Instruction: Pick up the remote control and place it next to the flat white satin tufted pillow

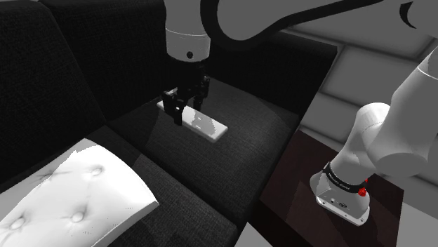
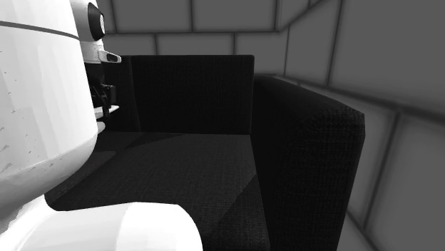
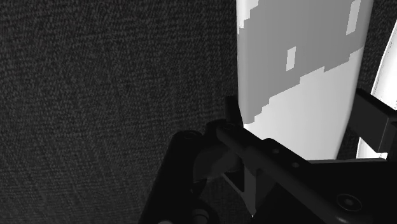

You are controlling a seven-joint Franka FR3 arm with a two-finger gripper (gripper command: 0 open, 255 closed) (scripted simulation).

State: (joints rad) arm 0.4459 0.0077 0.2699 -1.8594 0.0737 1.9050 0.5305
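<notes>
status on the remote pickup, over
tool low over one end of remote. it lies flat on sofa seat. pillow apart, just seat between.

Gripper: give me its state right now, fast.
Gripper: down over one end of the white remote control on the dark sofa seat; whether it is open or shut on it cannot be told.

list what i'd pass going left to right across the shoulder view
pillow → remote → arm's base
</notes>
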